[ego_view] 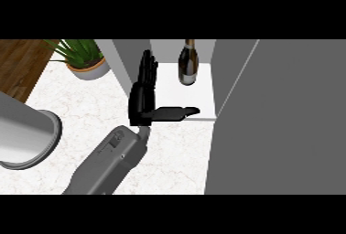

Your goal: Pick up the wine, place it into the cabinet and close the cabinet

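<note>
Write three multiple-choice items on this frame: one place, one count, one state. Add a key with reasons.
1. Where is the wine bottle?
A. standing inside the cabinet
B. lying on the counter
C. held in a hand

2. How many hands show?
A. none
B. one
C. two

3. The cabinet door is:
A. shut
B. open
C. missing

Key:
1 A: it stands upright on the cabinet's white floor.
2 B: only the left hand shows, beside the bottle.
3 B: the door is swung aside and the inside shows.
</note>
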